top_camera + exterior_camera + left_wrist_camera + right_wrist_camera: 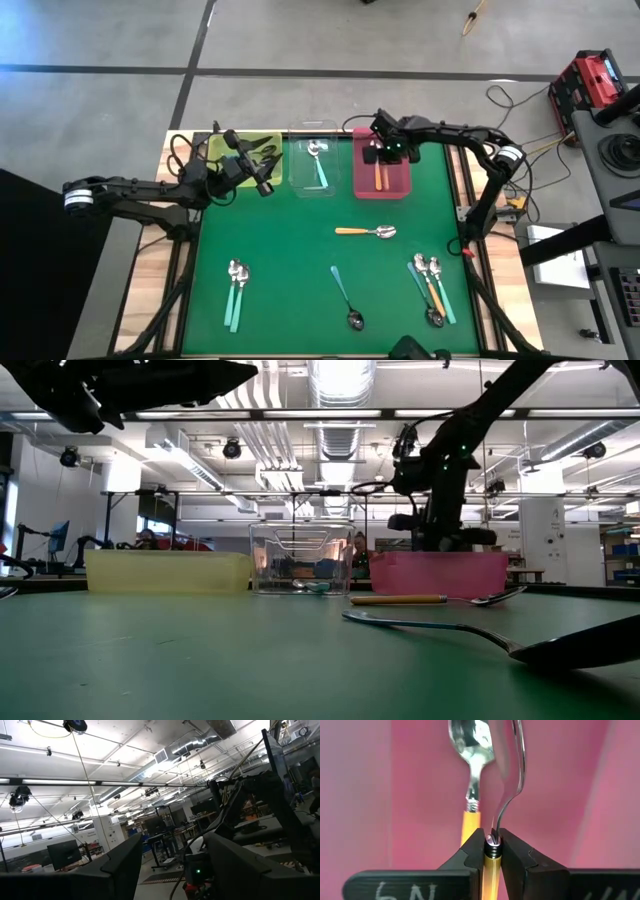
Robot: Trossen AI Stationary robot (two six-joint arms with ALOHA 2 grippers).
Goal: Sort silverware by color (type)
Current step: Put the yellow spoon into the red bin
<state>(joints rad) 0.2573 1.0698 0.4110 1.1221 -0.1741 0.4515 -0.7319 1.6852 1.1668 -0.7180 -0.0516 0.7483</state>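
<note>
My right gripper (386, 152) stands over the pink tray (360, 172), pointing steeply down and shut on an orange-handled spoon (512, 755) with a silver bowl. A second orange spoon (470, 750) lies flat on the tray's floor beside it. My left gripper (262, 180) is raised near the yellow tray (215, 150). It is open and tipped upward, with nothing between its fingers (125, 865). A teal spoon (319, 165) lies in the clear tray (300, 170). My right gripper pinches the spoon between its two fingers at the orange handle's end, right by the ribbed metal collar (492, 851). The fingers come from above and point down. The silver neck and bowl reach down past the fingertips into the tray. Whether the bowl touches the floor I cannot tell.
On the green mat lie an orange spoon (365, 232), two teal spoons (236, 290) at the near left, a teal spoon with a dark bowl (346, 298), and a mixed cluster (430, 285) at the near right. The three trays stand in a row at the far edge.
</note>
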